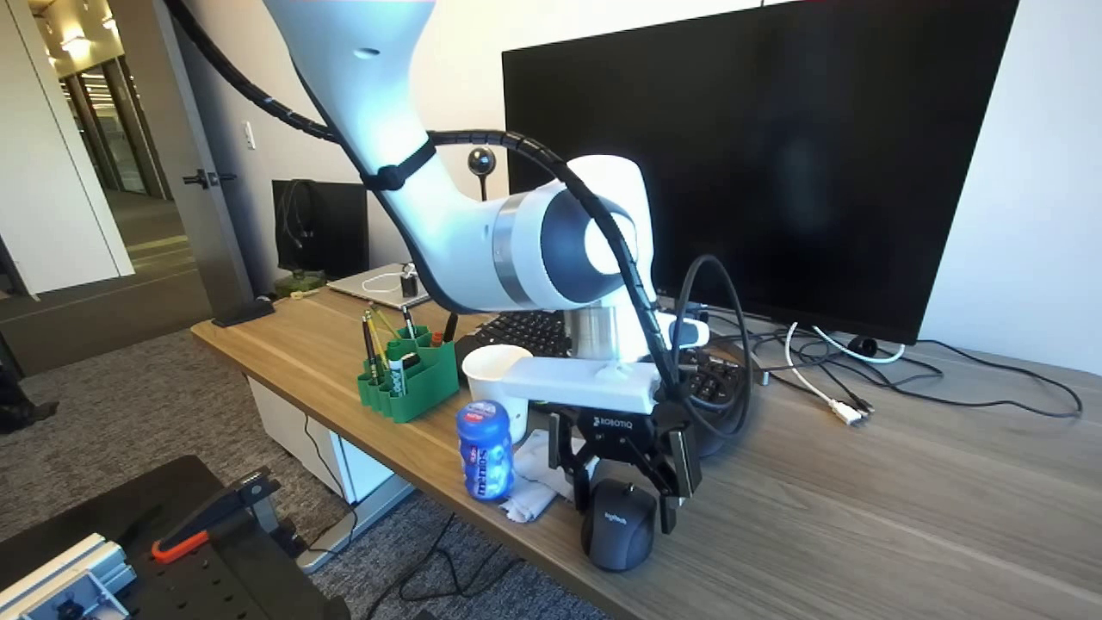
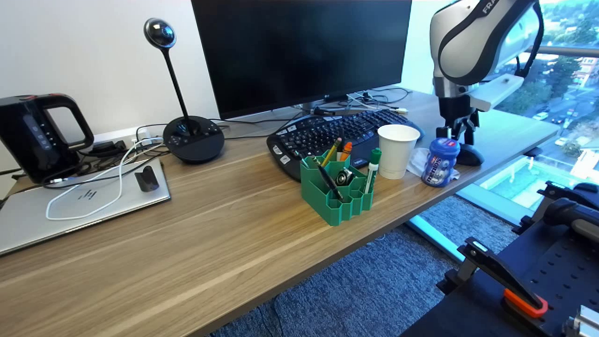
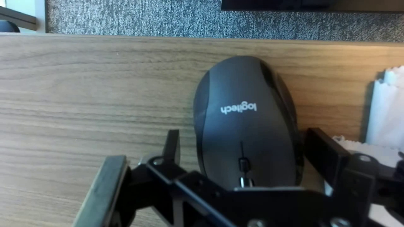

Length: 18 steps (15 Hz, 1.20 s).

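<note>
In the wrist view we are looking down on a dark Logitech mouse (image 3: 240, 126) that is lying on the wood-grain desk (image 3: 94, 94), near its edge. The Robotiq gripper (image 3: 243, 145) is straddling the mouse, its fingers (image 3: 172, 145) standing wide apart, one along each flank. We are seeing bare wood between the mouse and one finger; the other, on the side where a white paper napkin (image 3: 386, 107) is lying, is sitting so close that we are unable to tell whether it is touching. On the mouse's back, "logitech" is appearing upside down to us.

In an exterior view we are reading "ROBOTIQ" across the gripper, and the parted fingers are hanging down on either side of the mouse. Beyond the napkin from the mouse, a blue Mentos bottle (image 1: 486, 452) is standing upright, "mentos" running up its label; we are finding the print on its lid too small to read. A white paper cup (image 1: 486, 383) is standing farther from the mouse, and a green pen organizer (image 1: 430, 389), holding a white-barreled marker (image 1: 397, 379), is standing farther still.

In an exterior view we are catching the letters "FRA" on the arm (image 2: 461, 51) above the mouse, the rest being cut off. Well apart from the mouse, a silver laptop (image 2: 84, 206) is bearing a slanted logo too blurred for us to read.
</note>
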Motion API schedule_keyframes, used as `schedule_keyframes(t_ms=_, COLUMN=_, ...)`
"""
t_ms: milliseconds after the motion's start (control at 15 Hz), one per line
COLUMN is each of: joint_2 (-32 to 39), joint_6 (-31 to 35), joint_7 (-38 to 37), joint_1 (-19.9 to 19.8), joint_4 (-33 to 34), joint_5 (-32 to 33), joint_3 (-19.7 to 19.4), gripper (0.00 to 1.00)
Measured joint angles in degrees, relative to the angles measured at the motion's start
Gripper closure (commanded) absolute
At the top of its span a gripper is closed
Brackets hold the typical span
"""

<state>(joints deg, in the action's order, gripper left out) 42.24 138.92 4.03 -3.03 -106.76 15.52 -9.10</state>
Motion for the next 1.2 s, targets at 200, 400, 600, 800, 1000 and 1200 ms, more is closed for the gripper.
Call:
schedule_keyframes(t_ms=200, joint_2=-0.4, joint_6=-1.3, joint_7=0.0, joint_1=0.0, joint_4=0.5, joint_5=-0.2, joint_3=0.0, gripper=0.0)
schedule_keyframes(t_ms=400, joint_2=-2.3, joint_6=-4.6, joint_7=0.1, joint_1=-0.3, joint_4=0.8, joint_5=-1.2, joint_3=0.3, gripper=0.0)
schedule_keyframes(t_ms=600, joint_2=-5.1, joint_6=-7.5, joint_7=0.3, joint_1=-1.0, joint_4=0.8, joint_5=-2.8, joint_3=0.8, gripper=0.0)
schedule_keyframes(t_ms=800, joint_2=-8.0, joint_6=-10.0, joint_7=0.9, joint_1=-1.7, joint_4=0.7, joint_5=-4.4, joint_3=1.2, gripper=0.0)
schedule_keyframes(t_ms=1000, joint_2=-11.2, joint_6=-11.9, joint_7=1.4, joint_1=-2.3, joint_4=0.7, joint_5=-5.0, joint_3=1.3, gripper=0.0)
schedule_keyframes(t_ms=1200, joint_2=-14.7, joint_6=-13.7, joint_7=2.7, joint_1=-3.2, joint_4=0.6, joint_5=-6.4, joint_3=1.4, gripper=0.0)
